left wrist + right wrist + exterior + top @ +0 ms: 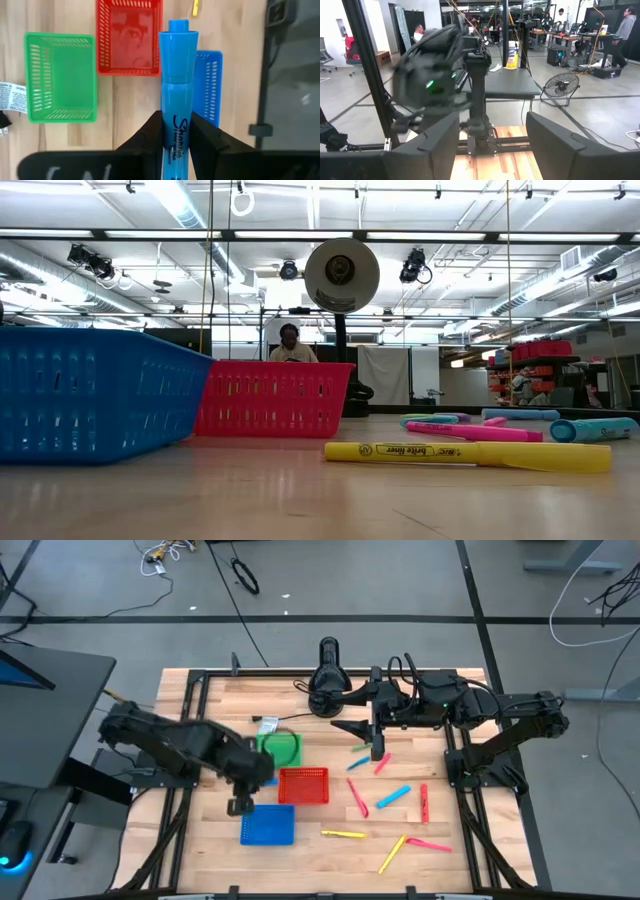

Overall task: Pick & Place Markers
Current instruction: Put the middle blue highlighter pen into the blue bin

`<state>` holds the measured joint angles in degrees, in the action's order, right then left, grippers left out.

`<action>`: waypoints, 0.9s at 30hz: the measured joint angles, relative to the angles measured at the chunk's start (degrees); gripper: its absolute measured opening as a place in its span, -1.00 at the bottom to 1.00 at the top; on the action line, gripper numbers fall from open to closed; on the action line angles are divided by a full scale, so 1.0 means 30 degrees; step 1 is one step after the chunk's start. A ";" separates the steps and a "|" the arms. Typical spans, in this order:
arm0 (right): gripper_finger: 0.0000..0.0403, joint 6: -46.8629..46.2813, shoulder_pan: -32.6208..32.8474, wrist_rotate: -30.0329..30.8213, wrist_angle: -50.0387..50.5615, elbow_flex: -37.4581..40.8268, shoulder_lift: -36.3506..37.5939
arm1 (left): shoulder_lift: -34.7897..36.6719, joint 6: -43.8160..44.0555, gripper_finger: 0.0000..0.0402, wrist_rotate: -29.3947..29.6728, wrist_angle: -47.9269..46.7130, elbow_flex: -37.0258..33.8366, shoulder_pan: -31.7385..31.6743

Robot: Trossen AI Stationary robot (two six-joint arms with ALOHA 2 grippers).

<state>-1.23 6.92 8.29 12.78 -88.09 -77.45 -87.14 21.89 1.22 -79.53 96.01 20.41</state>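
Note:
My left gripper (240,805) hangs over the gap between the red basket (303,785) and the blue basket (267,825), shut on a blue marker (177,75). The left wrist view looks down past it onto the green basket (60,75), red basket (130,37) and blue basket (209,85). My right gripper (492,130) is open and empty, held level near the table's far middle (365,730). Several markers lie flat on the table's right half: blue (393,797), red (358,797), yellow (343,834), pink (428,844). My left gripper pinches the blue marker between its two fingers (150,135) on the printed barrel (176,125). The fingers come from above and the marker lies roughly level across them. Its capped end (178,30) sticks out well to one side of the fingers. The marker is lifted clear of everything.
A black camera stand (328,675) sits at the table's far middle, close to my right gripper. In the low view a yellow marker (465,453) lies nearest, with the blue basket (90,395) and red basket (270,398) behind. A green basket (280,748) stands beyond the red one.

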 joint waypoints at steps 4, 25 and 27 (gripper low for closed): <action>0.16 0.0007 0.0004 -0.0003 -0.0078 0.0007 0.0132 | -0.1155 -0.0022 -0.66 0.1082 -0.0210 0.0000 0.0773; 0.16 0.0583 0.0007 0.0085 0.0607 0.0007 0.1209 | -0.5450 0.1045 -0.66 0.0836 0.2556 -0.1770 0.2008; 0.16 0.0583 0.0007 0.0081 0.0770 0.0007 0.1209 | -0.5454 0.1343 -0.66 0.0895 0.3067 -0.2449 0.2313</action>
<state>0.51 6.94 8.54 15.09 -88.07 -73.82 -103.50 25.92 3.90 -70.33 88.66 27.35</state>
